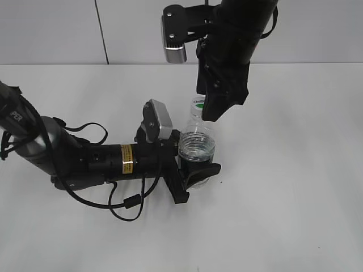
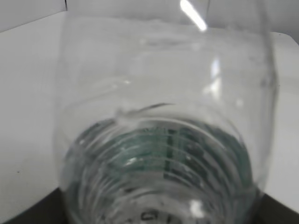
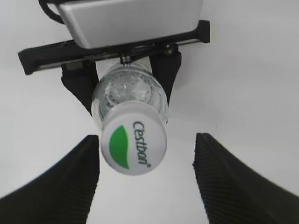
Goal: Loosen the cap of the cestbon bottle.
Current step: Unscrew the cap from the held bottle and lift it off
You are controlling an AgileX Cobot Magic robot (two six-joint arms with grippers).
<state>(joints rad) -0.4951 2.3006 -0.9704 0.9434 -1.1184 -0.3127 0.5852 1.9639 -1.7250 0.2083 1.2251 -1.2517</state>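
Observation:
The clear cestbon bottle (image 1: 197,144) stands upright on the white table, its lower body clamped in my left gripper (image 1: 193,173). It fills the left wrist view (image 2: 163,140), where its green label shows through the ribbed wall. The white cap (image 3: 133,143) with a green leaf mark and "Cestbon" print sits on the bottle's neck; it also shows in the exterior view (image 1: 198,103). My right gripper (image 3: 145,154) hangs just above the cap, open, fingers apart on either side; the cap lies close to the left finger. In the exterior view the right gripper (image 1: 218,107) partly hides the cap.
The white table (image 1: 295,187) stretches all around the bottle. The left arm and its cable (image 1: 125,207) lie across the table's left half. A pale wall stands behind the table.

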